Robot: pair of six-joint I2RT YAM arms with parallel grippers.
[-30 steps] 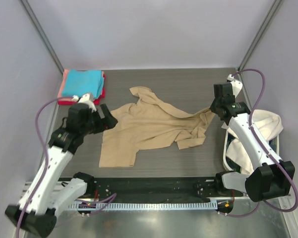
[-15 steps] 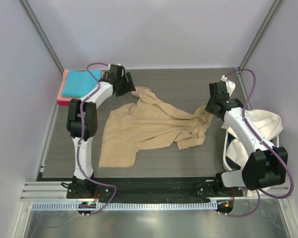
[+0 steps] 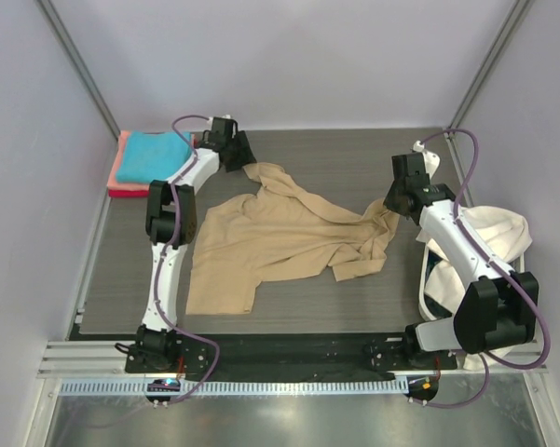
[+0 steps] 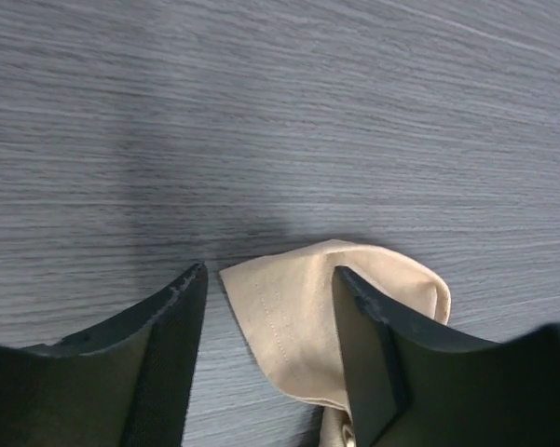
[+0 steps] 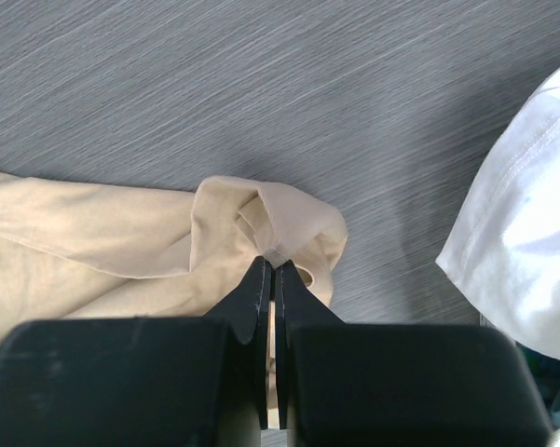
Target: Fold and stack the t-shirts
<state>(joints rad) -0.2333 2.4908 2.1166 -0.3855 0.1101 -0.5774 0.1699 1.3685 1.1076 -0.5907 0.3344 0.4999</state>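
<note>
A large tan t-shirt (image 3: 280, 237) lies crumpled across the middle of the table. My left gripper (image 3: 245, 160) is open at the shirt's far left corner; in the left wrist view that tan corner (image 4: 303, 317) lies between the open fingers (image 4: 168, 345). My right gripper (image 3: 389, 207) is shut on the shirt's right end; the right wrist view shows the jaws pinching a fold of tan cloth (image 5: 289, 219). A folded stack with a turquoise shirt (image 3: 154, 156) over salmon-pink and red ones sits at the far left corner.
A white plastic basket (image 3: 427, 289) with cream-white shirts (image 3: 489, 244) stands at the right edge, under my right arm; the white cloth (image 5: 531, 223) also shows in the right wrist view. Grey walls and metal posts enclose the table.
My left arm swung from the near left out to the far side and now reaches the shirt's far corner beside the stack. My right gripper shifted slightly left at the shirt's right end.
</note>
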